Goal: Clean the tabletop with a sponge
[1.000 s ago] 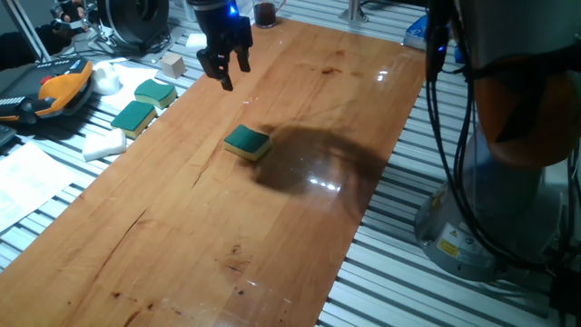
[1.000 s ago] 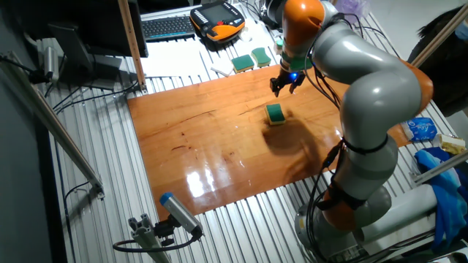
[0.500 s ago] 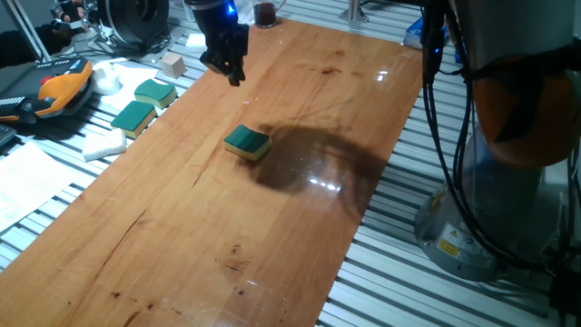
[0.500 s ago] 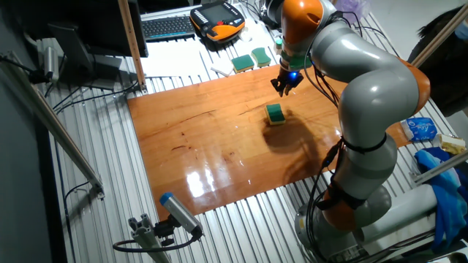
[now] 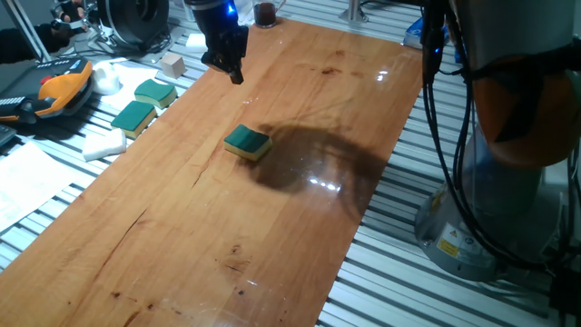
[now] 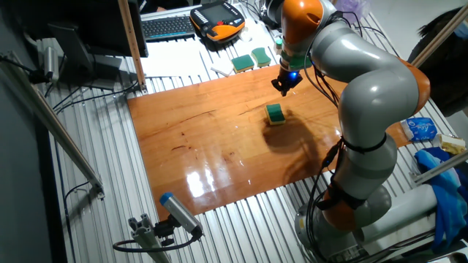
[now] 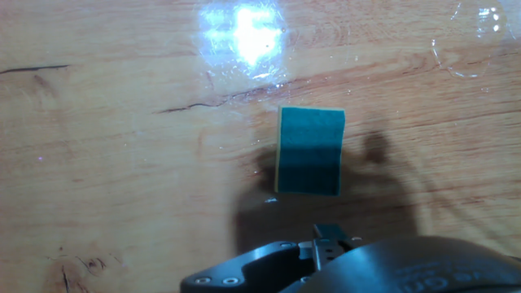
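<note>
Plainly, sponge [image 7: 309, 151] — teal top (yellow base), tabletop [image 7: 114, 163].

We see the grey-and-orange arm [image 6: 365, 95] arched over, its wrist pointing the gripper [image 5: 236, 74] downward, fingers [image 6: 284, 89] drawn together, closed on nothing, held aloft.

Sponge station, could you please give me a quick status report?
Hand shut, empty, raised above the tabletop. Sponge flat on the board, green side up, untouched. Nothing between hand and sponge.
</note>
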Controlling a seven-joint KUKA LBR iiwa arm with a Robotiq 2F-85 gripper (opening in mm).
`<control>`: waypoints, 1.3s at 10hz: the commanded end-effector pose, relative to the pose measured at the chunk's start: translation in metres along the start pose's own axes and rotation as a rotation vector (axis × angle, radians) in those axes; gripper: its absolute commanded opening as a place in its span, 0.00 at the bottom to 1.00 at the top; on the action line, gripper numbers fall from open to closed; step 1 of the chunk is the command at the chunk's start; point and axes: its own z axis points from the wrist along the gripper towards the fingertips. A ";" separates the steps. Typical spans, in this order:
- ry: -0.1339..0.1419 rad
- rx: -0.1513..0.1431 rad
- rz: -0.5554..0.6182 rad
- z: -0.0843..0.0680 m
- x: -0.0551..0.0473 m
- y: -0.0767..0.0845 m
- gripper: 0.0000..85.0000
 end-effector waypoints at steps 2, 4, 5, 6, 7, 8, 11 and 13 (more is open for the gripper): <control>-0.001 0.000 0.000 0.000 0.000 0.000 0.00; -0.001 0.000 0.000 0.000 0.000 0.000 0.00; -0.001 0.000 0.002 0.000 0.000 0.000 0.00; 0.001 0.000 0.007 0.000 0.000 0.000 0.00; 0.001 0.000 0.011 0.000 0.000 0.000 0.00; 0.004 0.000 0.017 0.000 0.000 0.000 0.00; 0.001 0.002 0.016 0.000 0.000 0.000 0.00; -0.001 -0.001 -0.007 0.000 0.000 0.000 0.00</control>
